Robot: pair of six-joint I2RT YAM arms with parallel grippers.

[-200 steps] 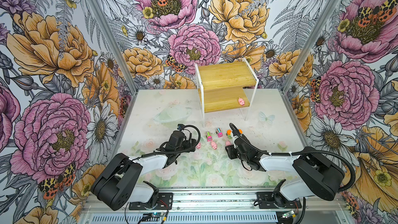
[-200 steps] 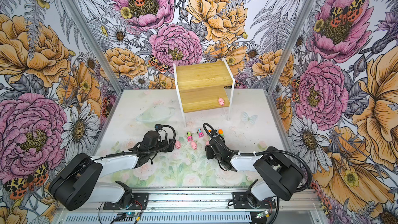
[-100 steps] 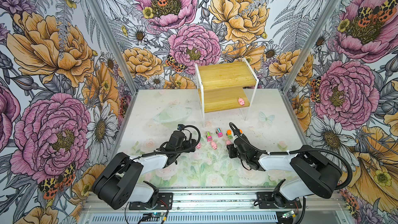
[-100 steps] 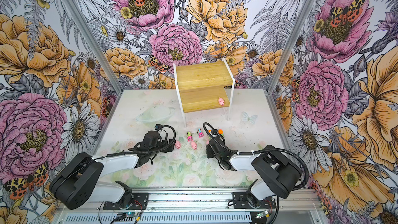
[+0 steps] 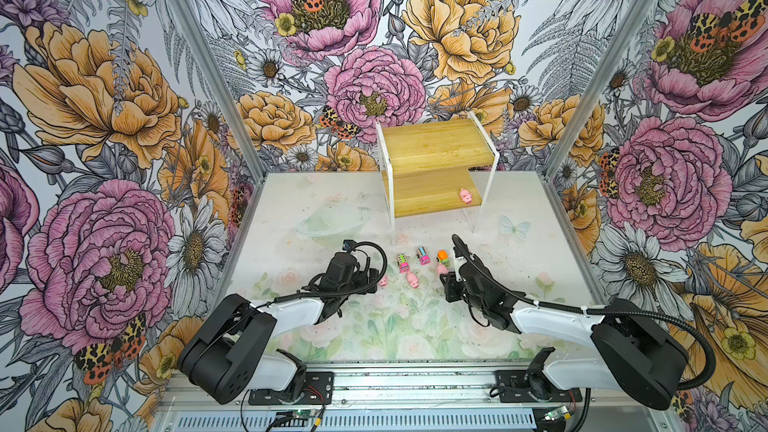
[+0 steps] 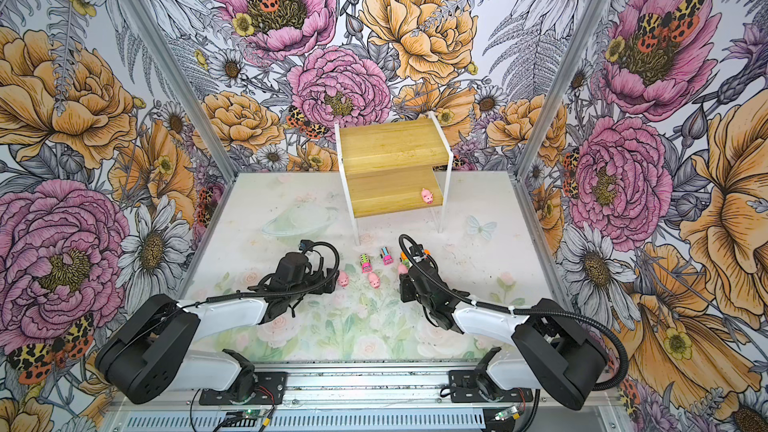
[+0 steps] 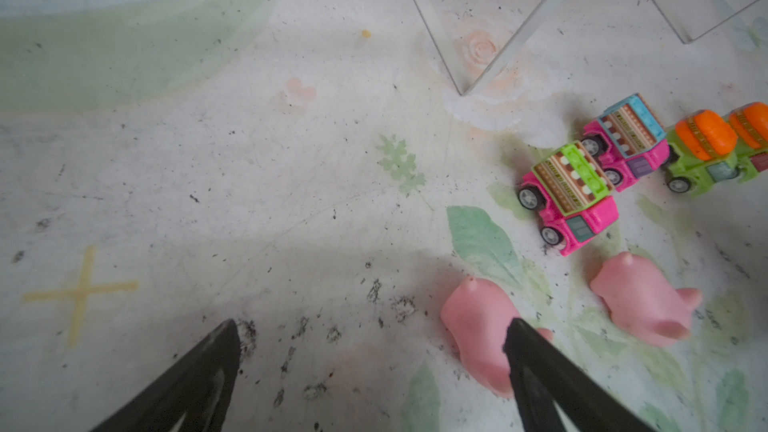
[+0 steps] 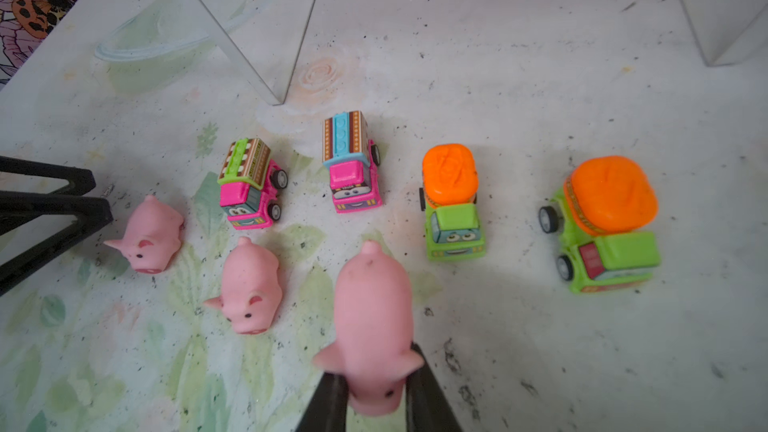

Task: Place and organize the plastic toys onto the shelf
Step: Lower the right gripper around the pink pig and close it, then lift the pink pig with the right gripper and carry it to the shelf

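right gripper (image 8: pixel 372 367) is clamped on the held pig (image 8: pixel 370 297) at its head end, near-centre of the worktop (image 5: pixel 291 209). left gripper (image 7: pixel 372 326) has jaws wide apart, low over the worktop, one jaw right by the leftmost pig (image 7: pixel 473 326); contact unclear. middle pig (image 8: pixel 249 284) lies between those two pigs. Just beyond, a row left to right: pink truck A (image 8: pixel 249 184), pink truck B (image 8: pixel 352 164), green truck A (image 8: pixel 451 201), green truck B (image 8: pixel 606 222). Far: the shelf (image 5: pixel 432 147), with the shelf pig (image 5: pixel 465 195) at the right end of its lower board.

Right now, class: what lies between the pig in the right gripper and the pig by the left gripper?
Another pink pig, lying loose; the right wrist view shows it.
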